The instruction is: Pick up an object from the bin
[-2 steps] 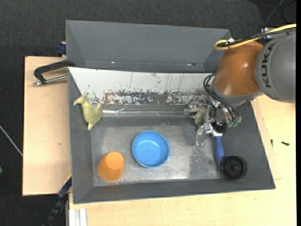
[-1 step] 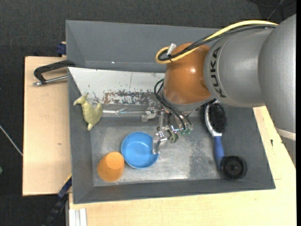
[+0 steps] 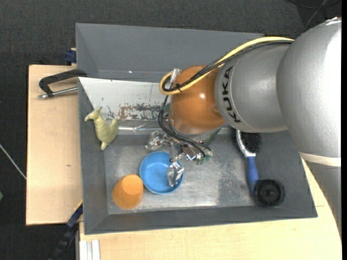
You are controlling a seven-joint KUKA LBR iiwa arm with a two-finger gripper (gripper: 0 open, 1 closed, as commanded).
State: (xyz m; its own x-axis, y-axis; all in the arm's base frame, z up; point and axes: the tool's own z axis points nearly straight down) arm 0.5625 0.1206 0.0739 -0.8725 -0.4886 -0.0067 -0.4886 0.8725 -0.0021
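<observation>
Grey metal bin (image 3: pixel 230 186), blue bowl (image 3: pixel 153 173) just left of and under tool (image 3: pixel 175 171), tool's grip unclear

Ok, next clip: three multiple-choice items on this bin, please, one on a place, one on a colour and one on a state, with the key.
1. Where does the yellowish toy animal lie?
A) by the left wall of the bin
B) in the near right corner
C) mid-floor

2. What colour is the cup under the gripper?
A) orange
B) blue
C) green

3. How is the brush placed?
A) standing upright
B) lifted off the floor
C) lying flat

Key:
1 A: it sits against the left wall.
2 B: the gripper hangs over the blue one.
3 C: its whole length rests on the floor, at the right.
</observation>
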